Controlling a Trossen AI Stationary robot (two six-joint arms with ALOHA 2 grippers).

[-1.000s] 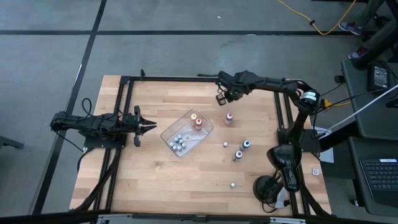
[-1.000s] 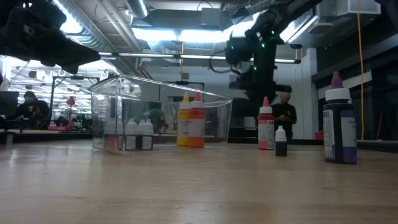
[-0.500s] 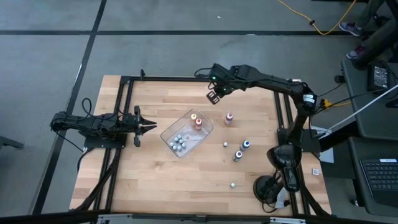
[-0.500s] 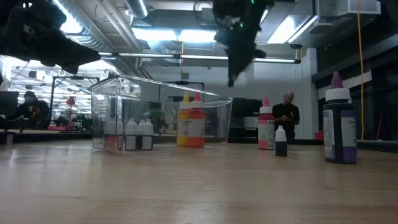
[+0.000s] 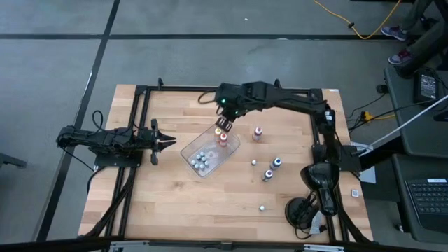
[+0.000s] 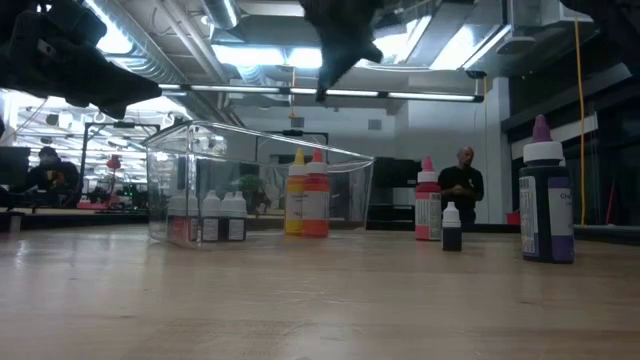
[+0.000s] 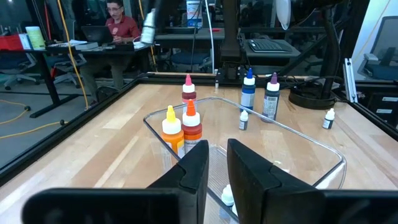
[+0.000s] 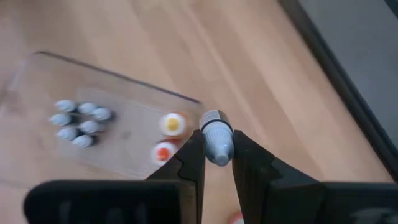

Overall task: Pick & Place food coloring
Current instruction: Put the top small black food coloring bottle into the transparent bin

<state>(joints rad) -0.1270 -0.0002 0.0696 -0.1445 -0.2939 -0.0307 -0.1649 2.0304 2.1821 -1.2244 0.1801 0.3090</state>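
— Starting big: what's on the worktop [image 5: 175, 189]?

— Wooden worktop; clear tray [image 5: 210, 150] near its middle. Left gripper [image 5: 165, 141] waits just left of the tray, jaws close together, nothing between them. Right gripper [image 5: 223, 125] hangs above the tray's far corner.

— Right jaws?

— Clamped on a small pale bottle [image 8: 217, 140], cap pointing toward the wrist camera.

— Other food coloring?

— Inside the tray: a yellow bottle [image 7: 170, 126] and an orange bottle [image 7: 191, 122] at the far end, a cluster of tiny white-capped ones [image 5: 201, 161] at the near end. Outside, to the right: a red-pink one [image 5: 257, 132], a blue-capped one, a purple-capped one, two tiny loose ones [image 5: 262, 207].

— Advice for the drop?

— My judgement: bring the bottle over the bare floor between the two groups, lower inside the walls before parting the jaws — it's light and would likely bounce or topple its neighbours.
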